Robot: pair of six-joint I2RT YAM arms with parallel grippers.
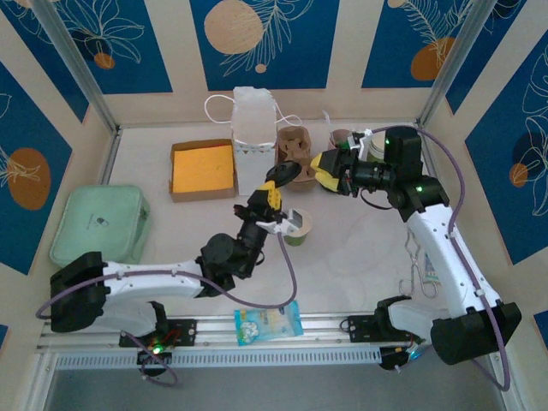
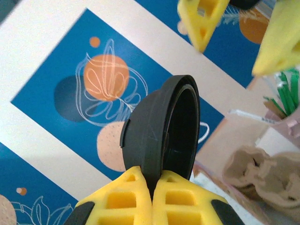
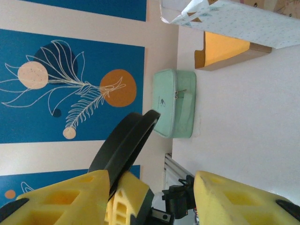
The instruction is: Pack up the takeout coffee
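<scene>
Pinching the black lid (image 2: 164,126) by its rim, the left end effector (image 2: 151,180) presents it upright, probably for a handover. The right end effector (image 3: 161,187) hangs beside it, jaws apart. The takeout coffee (image 1: 297,224) stands uncovered on the bench (image 1: 368,257), apart from the carrier (image 1: 291,147).

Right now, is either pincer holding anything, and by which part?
The left pincer is shut on the round black lid, pinching its rim edge-on. The right pincer stands open near it, gripping nothing.
</scene>
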